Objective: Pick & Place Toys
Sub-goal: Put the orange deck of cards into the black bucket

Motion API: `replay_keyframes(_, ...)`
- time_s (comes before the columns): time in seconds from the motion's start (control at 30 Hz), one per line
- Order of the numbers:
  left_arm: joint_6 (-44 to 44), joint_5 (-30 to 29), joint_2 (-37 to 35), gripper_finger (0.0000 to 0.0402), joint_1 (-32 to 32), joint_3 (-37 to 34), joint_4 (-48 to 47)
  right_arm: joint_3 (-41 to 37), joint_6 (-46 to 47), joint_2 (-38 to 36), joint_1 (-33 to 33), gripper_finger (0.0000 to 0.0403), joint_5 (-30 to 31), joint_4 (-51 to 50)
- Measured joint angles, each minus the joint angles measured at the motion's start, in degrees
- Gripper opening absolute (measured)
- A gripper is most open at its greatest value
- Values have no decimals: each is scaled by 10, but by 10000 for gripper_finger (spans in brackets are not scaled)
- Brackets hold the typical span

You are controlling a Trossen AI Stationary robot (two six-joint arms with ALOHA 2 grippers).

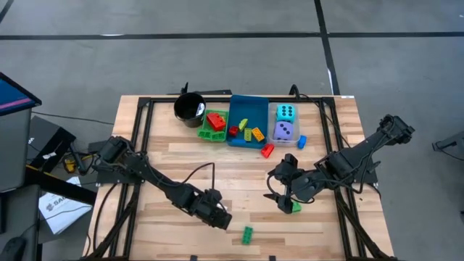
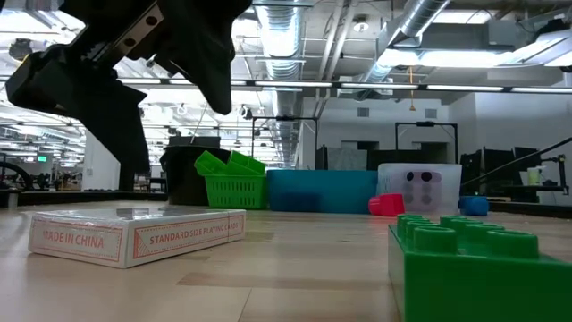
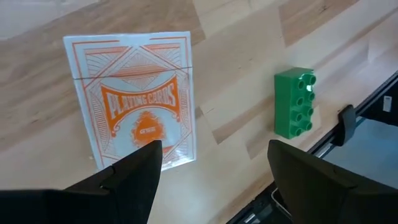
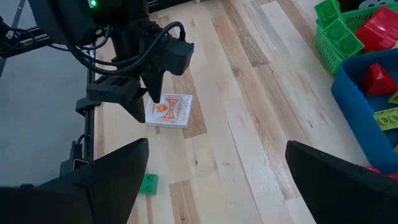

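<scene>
Orange-and-white card pack (image 1: 221, 217) lies flat on the wooden bench (image 1: 239, 163) near its front edge, seen from above directly under the left gripper (image 1: 214, 211), whose jaws stand spread; a green brick (image 1: 248, 233) sits just beside it toward the front, while the right gripper (image 1: 284, 194), jaws also spread and holding nothing, hangs well apart to the right over another green brick (image 1: 295, 207). At bench level, the card pack (image 2: 136, 234) shows as a thin, flat box resting on its broad face, its long side running across the picture, with the left gripper (image 2: 116, 89) hanging above it and the green brick (image 2: 483, 268) close to the lens. Past the left wrist, the card pack (image 3: 134, 99) lies face up just ahead of the spread fingers (image 3: 127, 180), one short end toward the gripper, its long axis running away from it and roughly parallel to the green brick (image 3: 295, 102). From the right wrist, the left gripper (image 4: 146, 99) hovers over the card pack (image 4: 169, 111). Judged from these pictures, the pack is light, fairly stiff, glossy and likely slippery; pinching across its narrow width at the long edges looks the surest hold, since lying flat it offers little height.
</scene>
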Motion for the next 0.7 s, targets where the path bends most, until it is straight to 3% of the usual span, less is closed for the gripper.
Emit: replay_keyframes(0.7,-2,-4,-5,284,-22,-94,44,0,1,0,-14,372,1,0)
